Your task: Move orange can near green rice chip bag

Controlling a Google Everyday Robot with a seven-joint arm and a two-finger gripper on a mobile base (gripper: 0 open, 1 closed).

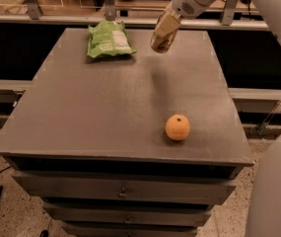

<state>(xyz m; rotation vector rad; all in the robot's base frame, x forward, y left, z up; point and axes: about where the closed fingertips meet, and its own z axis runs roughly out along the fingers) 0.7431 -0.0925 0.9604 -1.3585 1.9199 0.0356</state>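
The green rice chip bag (pixel 109 39) lies flat at the far left of the grey table top (pixel 95 112), its white label panel facing up. My gripper (pixel 165 27) reaches in from the upper right and is shut on the orange can (pixel 160 42). It holds the can tilted in the air above the far middle of the table, to the right of the bag and apart from it. The can's upper part is hidden by the fingers.
A round orange fruit (pixel 177 127) sits on the table near the front right. The table has drawers below its front edge (pixel 122 194). Rails and glass run behind the table. My white arm fills the right edge.
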